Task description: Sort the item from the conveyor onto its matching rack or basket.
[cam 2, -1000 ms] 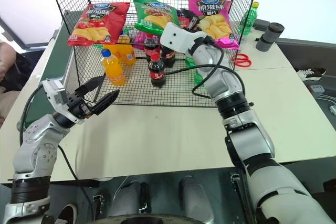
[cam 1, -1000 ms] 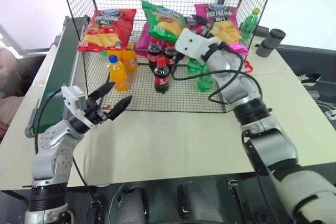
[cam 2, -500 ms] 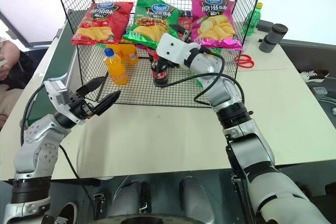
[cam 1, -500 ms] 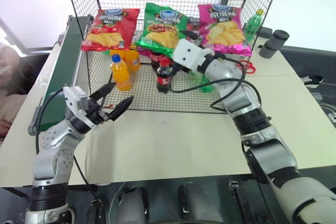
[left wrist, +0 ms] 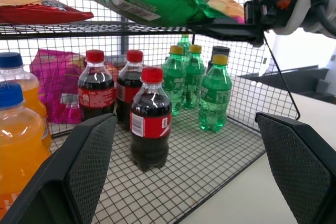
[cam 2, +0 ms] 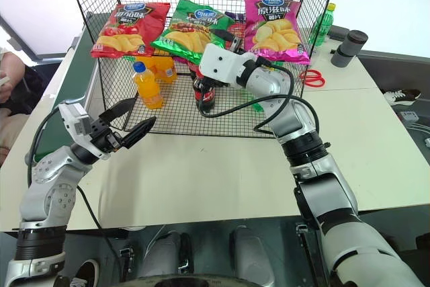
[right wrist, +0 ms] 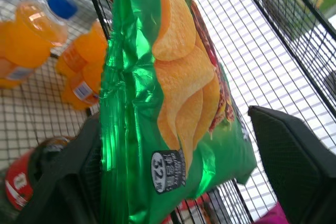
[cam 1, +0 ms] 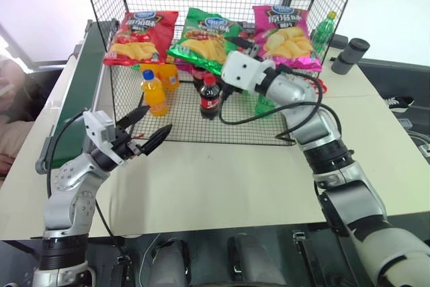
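right gripper [right wrist: 173, 129] fingers apart, green crisp bag [right wrist: 168, 98] between them, on rack [cam 1: 127, 85]

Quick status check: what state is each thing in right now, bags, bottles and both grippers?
Green crisp bag: lying on the rack's middle shelf, between the red bag and the pink bag.
Right gripper: open, fingers either side of the green crisp bag.
Left gripper: open, holding nothing.
Cola bottles: upright, capped.
Orange bottles: upright, capped.
Green bottles: upright, capped.
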